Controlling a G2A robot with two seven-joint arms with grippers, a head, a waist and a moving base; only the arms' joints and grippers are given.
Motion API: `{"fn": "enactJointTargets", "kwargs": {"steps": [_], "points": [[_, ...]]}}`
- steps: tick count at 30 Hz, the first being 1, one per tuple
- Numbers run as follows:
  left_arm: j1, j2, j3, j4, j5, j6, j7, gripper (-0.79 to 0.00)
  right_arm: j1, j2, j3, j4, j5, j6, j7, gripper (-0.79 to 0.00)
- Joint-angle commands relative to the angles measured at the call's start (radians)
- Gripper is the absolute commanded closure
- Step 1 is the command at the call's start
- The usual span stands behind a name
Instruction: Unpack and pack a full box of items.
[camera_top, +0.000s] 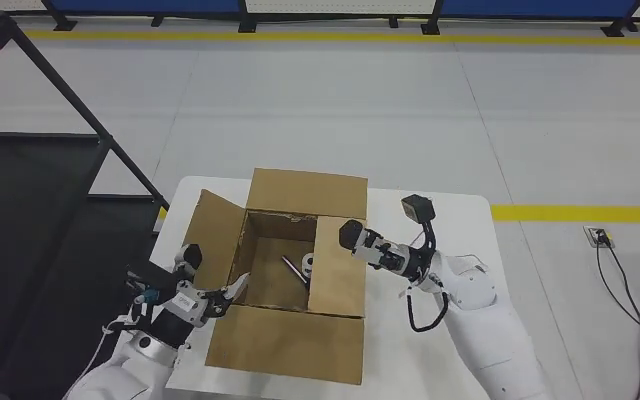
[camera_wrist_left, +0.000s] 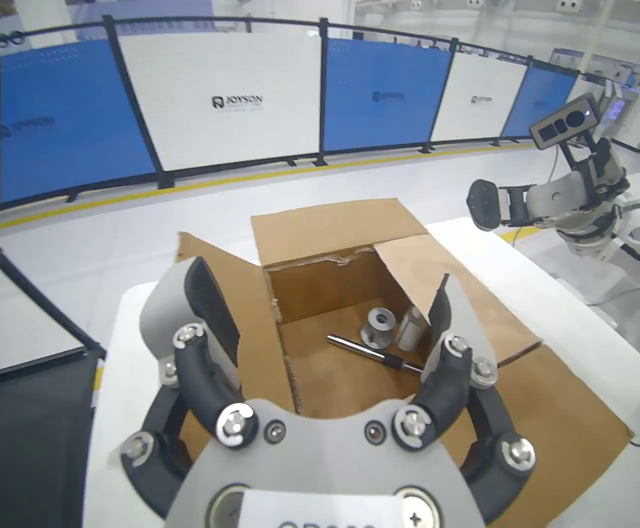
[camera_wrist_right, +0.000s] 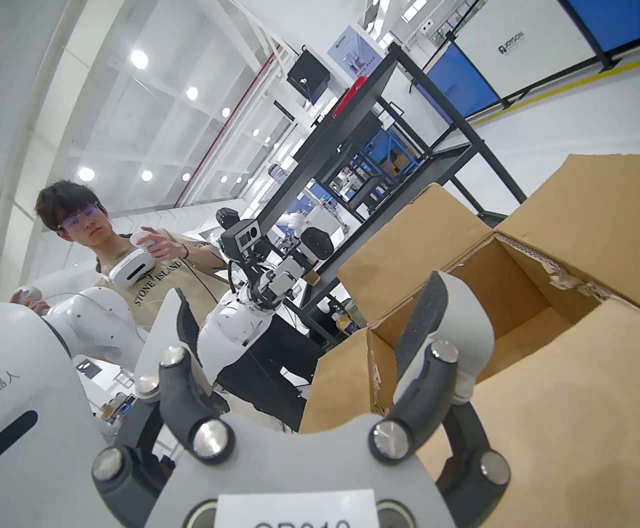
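Closest to the robot is the left gripper (camera_top: 236, 288), at about 8 o'clock from the box (camera_top: 300, 190). Its two fingers are spread wide and hold nothing. It looks right into the box, so I think it is getting ready to reach in and take something out.

The box sits in the middle of the white table (camera_top: 440, 210). Its front flap (camera_top: 290, 345) is folded out and down, toward 6 o'clock. The back and left flaps are open too, but the right flap lies over part of the opening.

On the floor of the box lies a metal rod (camera_wrist_left: 375, 352). It lies flat. Seen from the top, its long side runs from about 10 o'clock to about 4 o'clock. Just beside it, toward 3 o'clock, are a round metal part (camera_wrist_left: 377, 327) with a hole that looks up, and a short grey piece (camera_wrist_left: 409, 330). I think these are the things to unpack, and the job has hardly started.

Farther off, at about 3 o'clock, the right gripper (camera_top: 350, 236) hangs by the right flap (camera_top: 338, 270). Its fingers are wide apart too, with nothing in them. I cannot tell if it touches the flap. Maybe it is there to move that flap out of the way.
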Motion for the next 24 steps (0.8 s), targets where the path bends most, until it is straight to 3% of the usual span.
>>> {"fn": "enactJointTargets", "kwargs": {"steps": [1,3,7,17,20,24], "points": [[-0.050,-0.001,0.051,0.028,-0.023,-0.007,-0.073,-0.785,-0.044,0.013,0.041,-0.037,0.000,-0.011,-0.011,-0.785],[-0.093,-0.002,0.096,0.062,-0.059,-0.032,-0.147,-0.785,-0.078,0.025,0.077,-0.064,-0.015,-0.008,-0.016,-0.785],[-0.093,-0.002,0.096,0.062,-0.059,-0.032,-0.147,-0.785,-0.128,0.042,0.139,-0.087,-0.057,0.075,-0.067,-0.785],[-0.091,-0.004,0.110,0.084,-0.112,-0.027,-0.170,-0.785,-0.131,0.042,0.141,-0.090,-0.059,0.079,-0.080,-0.785],[-0.132,-0.009,0.139,0.122,-0.221,0.018,-0.236,-0.785,-0.145,0.046,0.154,-0.089,-0.022,0.043,-0.115,-0.785],[-0.227,-0.014,0.187,0.203,-0.378,0.046,-0.379,-0.785,-0.160,0.062,0.181,-0.083,0.050,-0.004,-0.042,-0.785]]}}
